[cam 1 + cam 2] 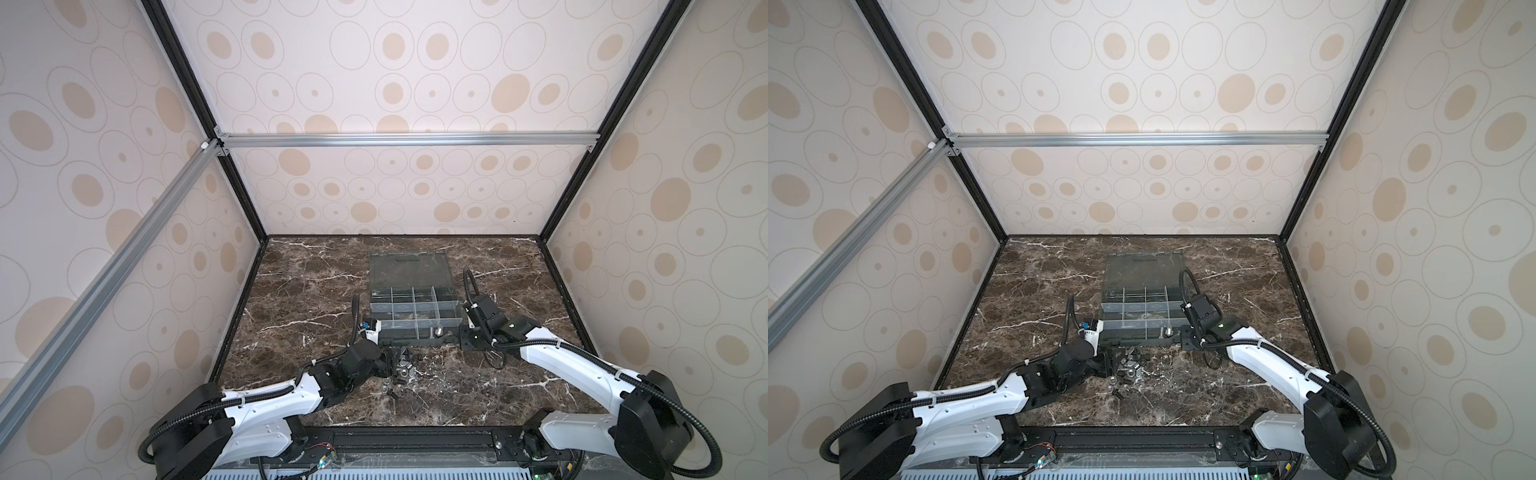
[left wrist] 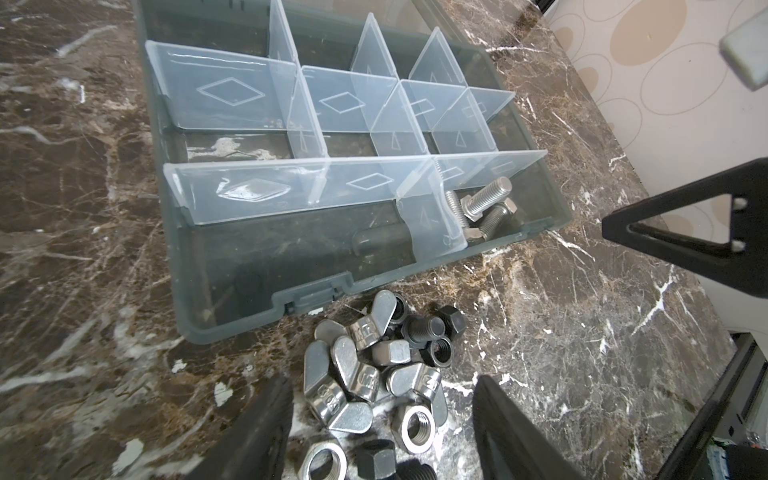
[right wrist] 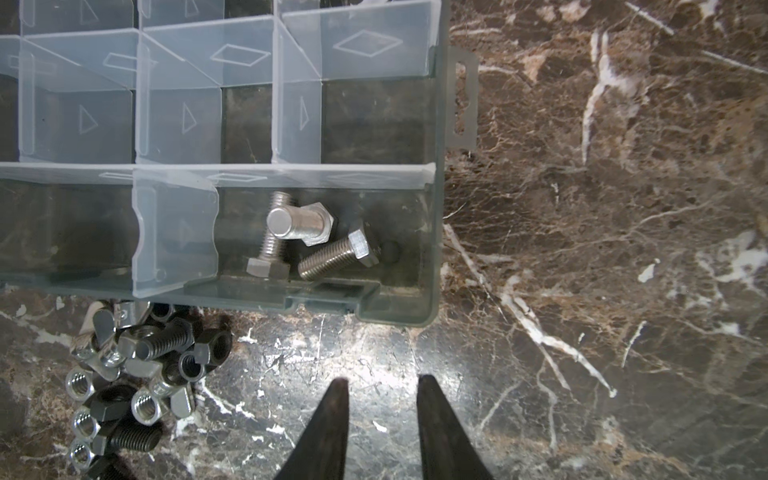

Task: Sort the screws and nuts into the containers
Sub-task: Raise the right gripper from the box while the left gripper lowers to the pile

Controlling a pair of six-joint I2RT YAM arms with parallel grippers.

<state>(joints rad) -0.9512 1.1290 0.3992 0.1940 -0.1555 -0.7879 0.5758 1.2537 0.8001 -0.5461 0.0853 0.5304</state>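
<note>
Now the left claw (image 2: pixel 380 399) is wide apart at the nuts (image 1: pixel 402 370), lower centre in both top views. The right claw (image 3: pixel 383 384) is slightly apart, empty.

Ahead of the right gripper (image 3: pixel 383 380), 3 screws (image 3: pixel 309 241) gleam as bright threaded metal inside a smoky translucent plastic box (image 3: pixel 434 249) (its dividers (image 3: pixel 174 237) frosted, smooth). Near the left gripper (image 2: pixel 382 380), with its matt black fingers (image 2: pixel 266 428), the nuts (image 2: pixel 415 424) look shiny silver or dull black metal. The tabletop (image 3: pixel 582 249) is glossy marble.
</note>
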